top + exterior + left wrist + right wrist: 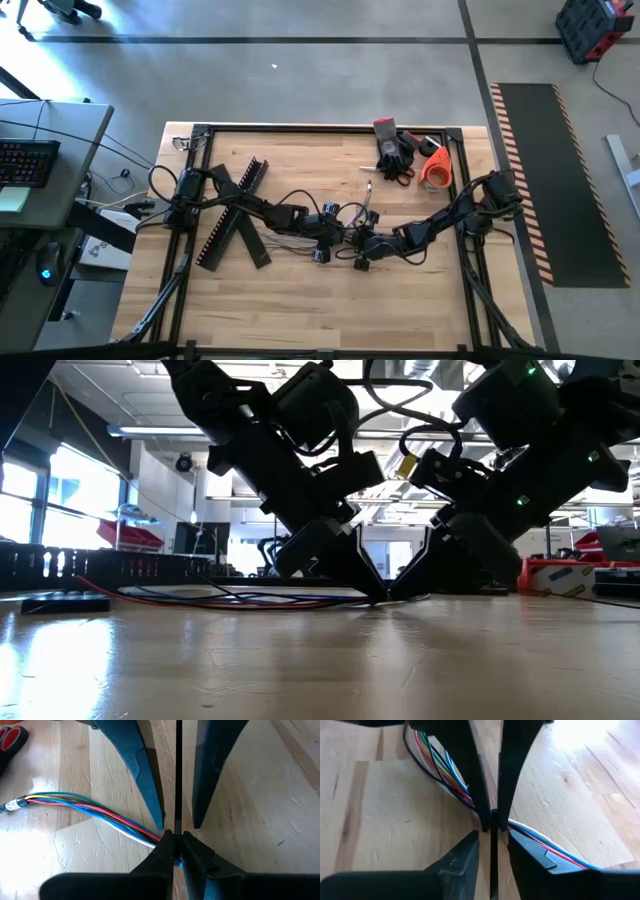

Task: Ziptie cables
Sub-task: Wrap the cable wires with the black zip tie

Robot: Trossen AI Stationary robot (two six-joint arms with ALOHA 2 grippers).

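Observation:
The cables (95,810), a bundle of thin coloured wires, lie on the wooden table (300,300) and run from the left under my left gripper (175,840), which is shut on the zip tie. A thin black zip tie strap (177,770) leads from that spot toward my right gripper (493,835). The right gripper is open by a narrow gap, with one finger on either side of the strap (493,865). The two grippers meet tip to tip at the table's middle (350,238). The cables carry on past my left gripper and under a right finger (545,842). My left gripper pinches the zip tie at the cable bundle (156,838) between its fingertips, slanting down from the table's left, with the fingers across the wires. The bundle stays low on the table, slack on both sides. The zip tie strap starts at the same spot.
Long black slotted bars (235,215) lie crossed at the left of the table. Dark gloves (395,150), a red-handled tool (402,176) and an orange tape roll (437,168) sit at the far right. Bare wood lies along the near edge.

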